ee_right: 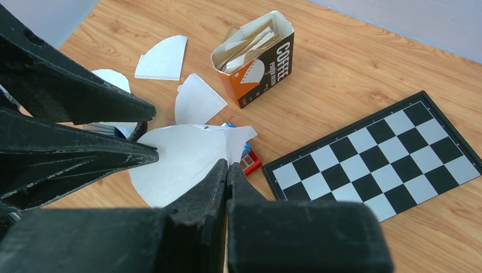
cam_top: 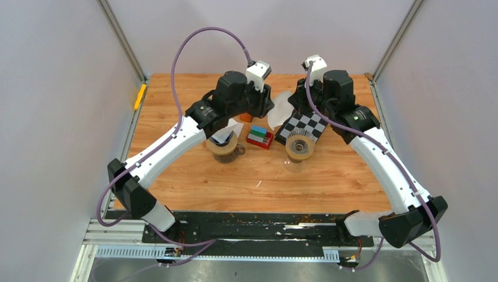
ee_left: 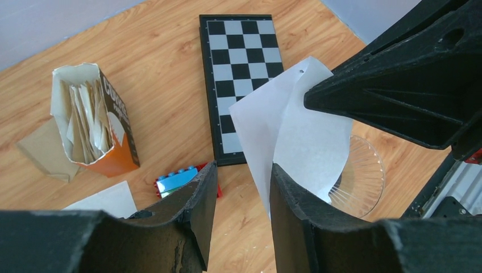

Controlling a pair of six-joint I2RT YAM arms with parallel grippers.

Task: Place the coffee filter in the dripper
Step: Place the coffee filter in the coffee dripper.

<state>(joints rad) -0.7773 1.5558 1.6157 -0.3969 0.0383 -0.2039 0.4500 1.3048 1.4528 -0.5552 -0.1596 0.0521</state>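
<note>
A white paper coffee filter (cam_top: 281, 110) hangs in the air between my two grippers, above the back middle of the table. My right gripper (ee_right: 228, 165) is shut on its edge; the filter (ee_right: 179, 159) spreads out to the left of its fingers. My left gripper (ee_left: 243, 168) is open, and the filter's lower edge (ee_left: 295, 131) hangs between its jaws, close to the right finger. The empty ribbed glass dripper (cam_top: 300, 145) stands on the table in front of the right gripper (cam_top: 296, 101) and shows below the filter in the left wrist view (ee_left: 364, 176).
A second dripper (cam_top: 226, 148) with a filter in it stands under the left arm. An orange filter box (ee_right: 256, 57), loose filters (ee_right: 165, 57), a chessboard (cam_top: 302, 126) and a red and blue brick block (cam_top: 259, 137) lie nearby.
</note>
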